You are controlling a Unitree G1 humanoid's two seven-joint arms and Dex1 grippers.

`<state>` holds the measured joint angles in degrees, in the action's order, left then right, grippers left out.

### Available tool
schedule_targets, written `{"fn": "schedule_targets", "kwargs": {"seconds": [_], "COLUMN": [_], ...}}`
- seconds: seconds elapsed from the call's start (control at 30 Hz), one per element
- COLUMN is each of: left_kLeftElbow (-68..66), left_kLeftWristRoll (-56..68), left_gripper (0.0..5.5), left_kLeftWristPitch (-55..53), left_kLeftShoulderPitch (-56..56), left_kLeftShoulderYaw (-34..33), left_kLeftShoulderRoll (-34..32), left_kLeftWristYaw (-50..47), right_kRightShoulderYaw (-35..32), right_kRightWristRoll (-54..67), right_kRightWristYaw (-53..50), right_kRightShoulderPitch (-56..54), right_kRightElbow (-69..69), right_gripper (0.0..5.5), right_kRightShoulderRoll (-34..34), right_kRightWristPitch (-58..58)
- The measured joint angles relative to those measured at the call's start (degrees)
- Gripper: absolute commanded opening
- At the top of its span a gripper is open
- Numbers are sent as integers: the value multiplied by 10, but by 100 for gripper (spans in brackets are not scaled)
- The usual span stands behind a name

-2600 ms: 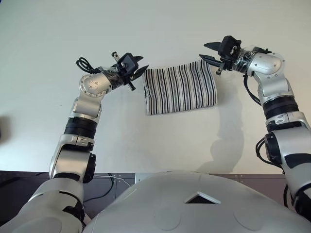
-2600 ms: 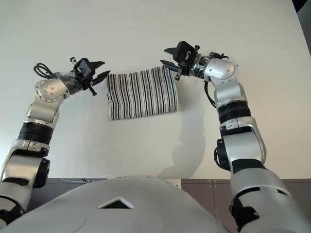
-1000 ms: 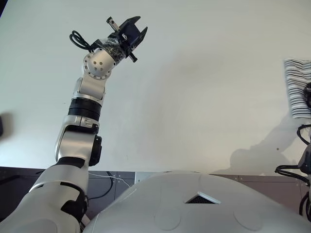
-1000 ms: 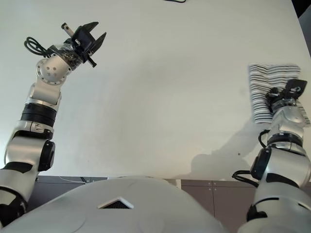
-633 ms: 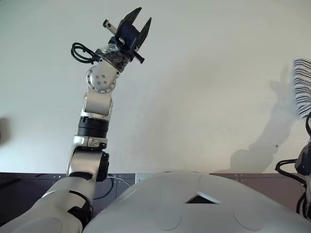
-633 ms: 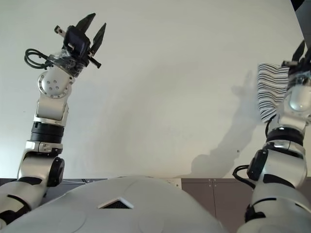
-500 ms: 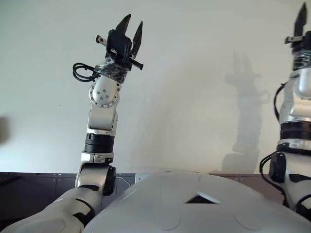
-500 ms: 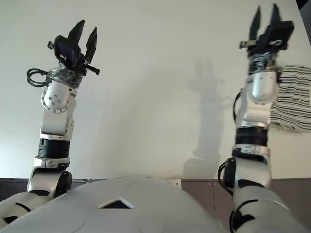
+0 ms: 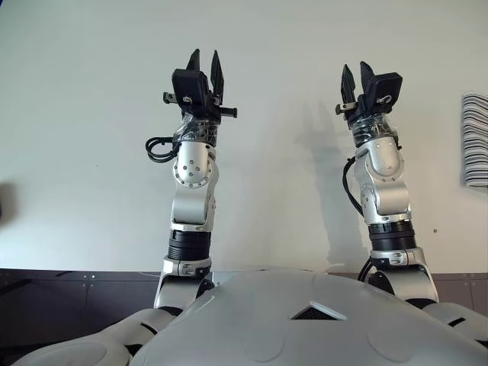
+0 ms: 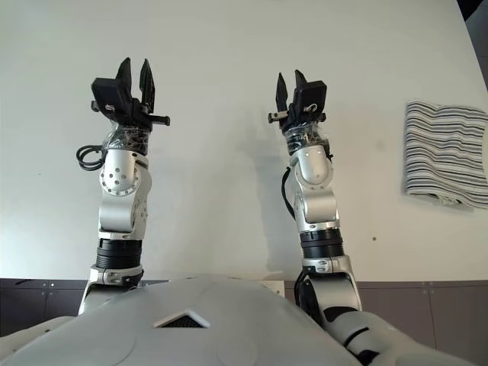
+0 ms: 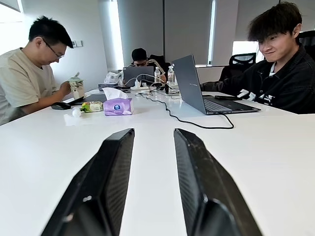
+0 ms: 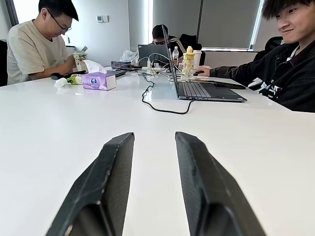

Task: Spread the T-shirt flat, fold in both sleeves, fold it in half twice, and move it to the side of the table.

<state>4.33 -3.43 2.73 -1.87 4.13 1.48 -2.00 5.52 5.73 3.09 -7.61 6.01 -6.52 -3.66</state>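
The folded striped T-shirt is seen lying at the right side of the table, well apart from the left gripper and right gripper, both held level with fingers parted, empty.

Office meeting room. Long white table. Open laptop on it, black cable trailing just beside the laptop. Tissue box well apart from the laptop. Bottles and a second laptop beyond it. Drawn blinds behind.
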Motion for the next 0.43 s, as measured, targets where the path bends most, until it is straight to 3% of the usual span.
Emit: {"fn": "schedule_targets", "kwargs": {"seconds": [0.43], "left_kLeftElbow": [-41], "left_kLeftWristRoll": [-3], "left_gripper": [147], "left_kLeftWristPitch": [-2], "left_kLeftShoulderPitch": [-1], "left_kLeftShoulderYaw": [-15], "left_kLeftShoulderRoll": [17], "left_kLeftWristYaw": [-43], "right_kRightShoulderYaw": [-24], "right_kRightWristRoll": [-23], "right_kRightWristYaw": [0], "right_kRightShoulderPitch": [-11], "right_kRightElbow": [14], "right_gripper": [152], "right_kRightShoulderRoll": [9], "right_kRightWristPitch": [2]}}
